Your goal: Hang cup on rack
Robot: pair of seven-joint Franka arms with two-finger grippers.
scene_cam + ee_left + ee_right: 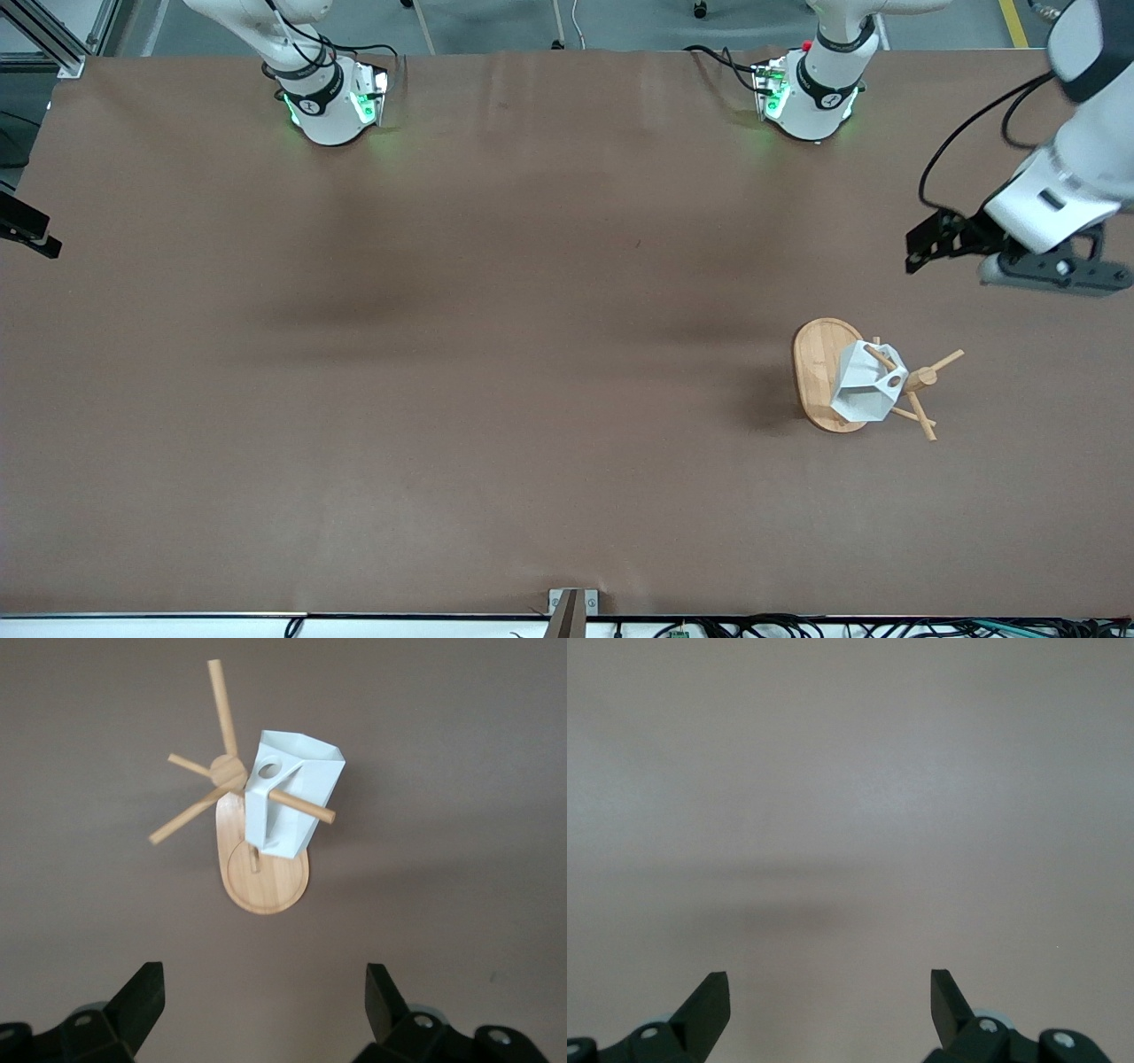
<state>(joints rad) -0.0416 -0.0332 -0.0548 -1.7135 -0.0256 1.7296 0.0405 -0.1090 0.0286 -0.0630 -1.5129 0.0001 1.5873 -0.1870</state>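
Front view. We see the rack standing on the brown table toward the left arm's end, with the cup hung on one of its pegs, the peg passing through the hole in the handle. The left gripper hangs in the air over bare table near the rack, apart from cup and pegs. The right arm waits; only its gripper's tip shows here. In our judgement the cup hangs on a single thin peg, tilted, so any brush from the left arm as it moves off could swing it loose or tip the rack on its base.

Left wrist view. We look down on the rack and the cup with the peg run through the handle hole. The left gripper shows both fingers spread wide with nothing between them. The free pegs stick out in several directions; we judge that a low sweep across them would catch a finger and drag the rack.

Right wrist view. The right gripper is spread wide and empty over bare table. We see no task object here, so the risk from this arm appears small while it stays clear.
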